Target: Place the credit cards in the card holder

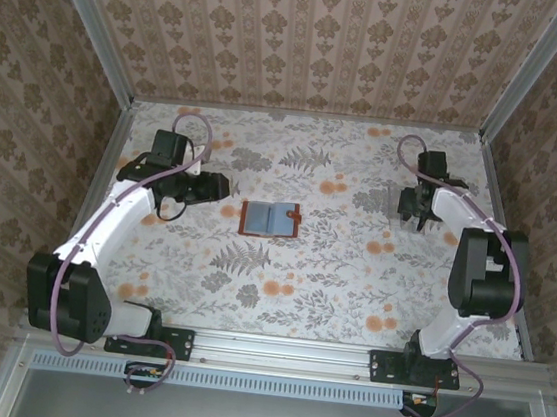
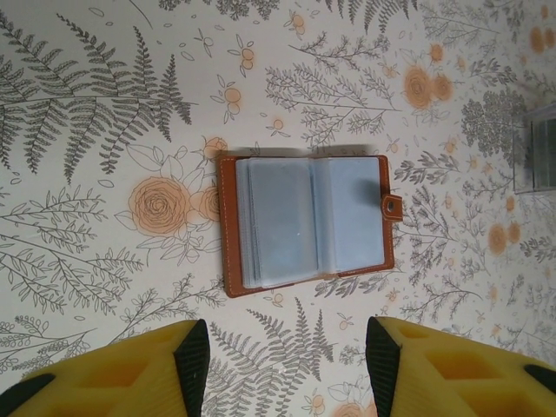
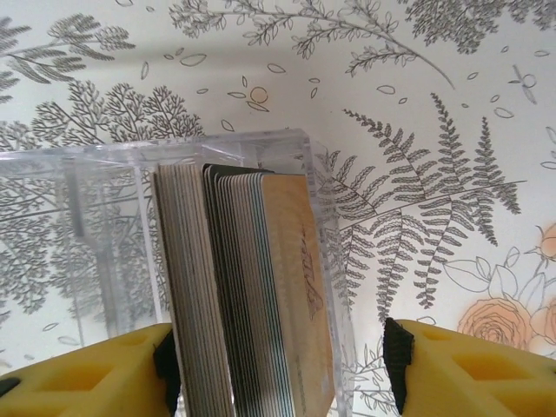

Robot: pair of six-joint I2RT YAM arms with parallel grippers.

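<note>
The card holder (image 1: 269,220) lies open on the flowered cloth at mid-table, reddish-brown with pale blue inner pockets (image 2: 308,219) and a clasp tab on its right. My left gripper (image 1: 223,187) hovers just left of it, open and holding nothing (image 2: 287,369). The credit cards (image 3: 243,287) stand on edge as a packed stack, pale grey with darker edges and a tan one at the right, inside a clear plastic box (image 3: 95,234). My right gripper (image 1: 413,216) is above that box, open, its jaws astride the stack (image 3: 282,373), with a gap at the right pad (image 3: 398,360).
The clear box also shows at the right edge of the left wrist view (image 2: 540,156). Patterned walls close in the table at the back and both sides. Bare cloth lies between the card holder and the box.
</note>
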